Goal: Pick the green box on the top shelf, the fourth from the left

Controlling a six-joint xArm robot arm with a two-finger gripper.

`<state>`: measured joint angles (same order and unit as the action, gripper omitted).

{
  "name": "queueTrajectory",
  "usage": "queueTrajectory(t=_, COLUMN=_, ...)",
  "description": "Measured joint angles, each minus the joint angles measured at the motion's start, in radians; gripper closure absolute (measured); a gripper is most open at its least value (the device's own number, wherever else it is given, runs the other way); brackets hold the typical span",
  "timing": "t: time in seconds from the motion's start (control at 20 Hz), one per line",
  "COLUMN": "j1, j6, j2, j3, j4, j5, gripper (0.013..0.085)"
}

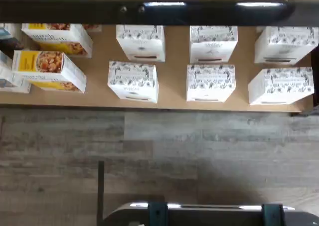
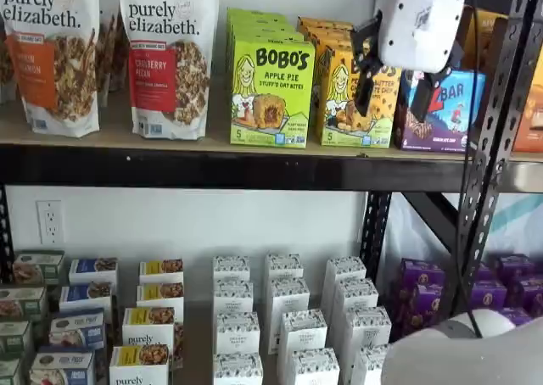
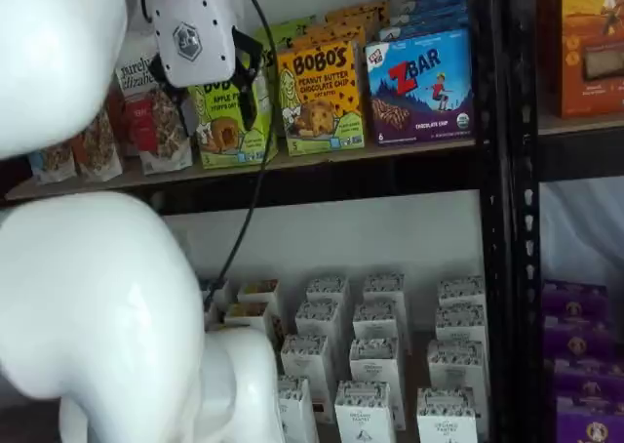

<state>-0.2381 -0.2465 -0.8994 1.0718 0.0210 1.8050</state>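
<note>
The green box (image 2: 271, 92), a lime-green Bobo's Apple Pie carton, stands upright at the front of the top shelf (image 2: 212, 169), with more like it behind. My gripper (image 2: 393, 92) hangs in front of this shelf, open and empty, with a plain gap between its black fingers. In a shelf view it sits right of the green box, before the yellow-orange box. In a shelf view my gripper (image 3: 205, 97) covers part of the green box (image 3: 222, 123). The wrist view shows only the lower shelf and the floor.
Purely Elizabeth bags (image 2: 170, 58) stand left of the green box. The yellow-orange Bobo's box (image 3: 322, 97) and the ZBar box (image 3: 419, 82) stand right of it. A black rack upright (image 2: 492, 122) rises at the right. White cartons (image 1: 132, 80) fill the lower shelf. My white arm (image 3: 97, 297) fills one view's left.
</note>
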Motion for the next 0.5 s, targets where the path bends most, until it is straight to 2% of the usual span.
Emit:
queueTrajectory(t=0.25, j1=-0.071, j6=-0.062, j2=0.014, j3=-0.007, j4=-0.027, j5=-0.073, gripper=0.013)
queueTrajectory(t=0.5, j1=-0.122, j6=-0.109, j2=0.044, j3=-0.003, j4=-0.042, j5=-0.138, gripper=0.013)
